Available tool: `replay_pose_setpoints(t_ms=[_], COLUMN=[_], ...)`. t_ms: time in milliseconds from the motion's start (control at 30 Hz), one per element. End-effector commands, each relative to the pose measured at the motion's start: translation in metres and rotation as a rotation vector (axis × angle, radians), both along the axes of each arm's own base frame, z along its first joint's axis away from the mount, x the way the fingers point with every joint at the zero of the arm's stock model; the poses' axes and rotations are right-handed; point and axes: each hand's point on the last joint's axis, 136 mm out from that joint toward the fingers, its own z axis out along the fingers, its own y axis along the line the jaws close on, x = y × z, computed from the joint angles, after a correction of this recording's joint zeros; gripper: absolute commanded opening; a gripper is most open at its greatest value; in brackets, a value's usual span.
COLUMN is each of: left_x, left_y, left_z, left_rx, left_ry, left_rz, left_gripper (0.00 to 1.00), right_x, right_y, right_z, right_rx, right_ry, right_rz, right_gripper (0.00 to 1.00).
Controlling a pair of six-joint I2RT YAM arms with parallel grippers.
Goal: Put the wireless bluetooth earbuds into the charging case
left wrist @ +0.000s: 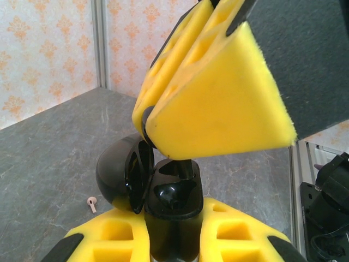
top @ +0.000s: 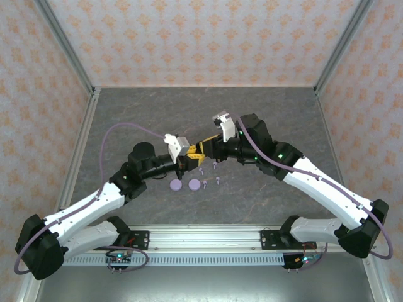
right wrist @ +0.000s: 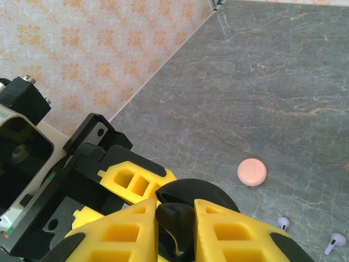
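My left gripper (left wrist: 173,232) is shut on a black charging case (left wrist: 173,191), held upright with its lid (left wrist: 122,172) swung open to the left. From above, my right gripper (right wrist: 175,221) is shut on a black earbud (right wrist: 180,218) and presses it into the case's far socket. The right gripper's yellow fingers (left wrist: 218,98) hide that bud from the left wrist view. The other socket (left wrist: 174,194) shows a glossy black hollow. In the top view both grippers (top: 182,162) (top: 200,153) meet at the table's middle. A pink earbud (left wrist: 91,204) and two pale earbuds (right wrist: 283,222) (right wrist: 335,242) lie loose on the table.
Two lavender discs (top: 175,185) (top: 195,184) lie just in front of the grippers, with tiny buds (top: 206,184) (top: 217,182) beside them. A pink disc (right wrist: 252,172) rests on the grey stone table (top: 264,119). Patterned walls close in the back and sides.
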Motion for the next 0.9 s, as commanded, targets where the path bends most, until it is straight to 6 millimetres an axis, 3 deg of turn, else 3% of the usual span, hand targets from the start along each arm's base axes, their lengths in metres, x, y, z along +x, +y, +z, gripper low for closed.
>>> replay_pose_setpoints(t_ms=[0, 433, 867], left_x=[0.002, 0.004, 0.006], left_y=[-0.002, -0.004, -0.008], left_z=[0.027, 0.029, 0.025], left_rx=[-0.034, -0.035, -0.041], left_ry=[-0.08, -0.078, -0.044], left_rz=[0.004, 0.003, 0.002], left_gripper=[0.0, 0.0, 0.0], right_x=[0.0, -0.004, 0.006], right_y=[0.0, 0.005, 0.0], right_z=[0.011, 0.011, 0.02], right_rx=[-0.002, 0.017, 0.031], right_ry=[-0.029, -0.025, -0.096], right_rz=[0.0, 0.032, -0.02], right_gripper=[0.2, 0.2, 0.19])
